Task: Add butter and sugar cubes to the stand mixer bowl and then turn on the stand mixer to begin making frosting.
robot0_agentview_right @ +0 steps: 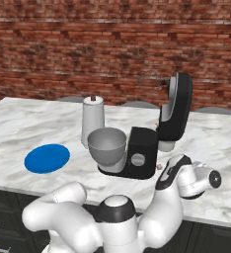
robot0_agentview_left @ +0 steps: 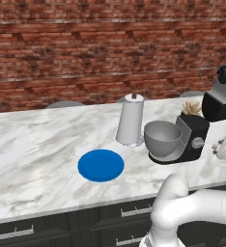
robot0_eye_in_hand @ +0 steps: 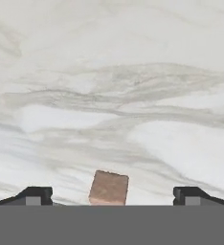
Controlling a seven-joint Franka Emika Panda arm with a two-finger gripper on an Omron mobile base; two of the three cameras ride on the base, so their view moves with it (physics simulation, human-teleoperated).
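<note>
With my gripper [robot0_eye_in_hand: 109, 197] spread wide, the sugar cube [robot0_eye_in_hand: 108, 188] sits centred between my fingertips, ready for pinching.

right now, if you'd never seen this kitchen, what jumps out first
The black stand mixer with its head tilted up, grey stand mixer bowl in front, stands on the marble counter. A bright blue plate lies to its left. In the hand view, a small brown cube sits between the open gripper tips.
</note>
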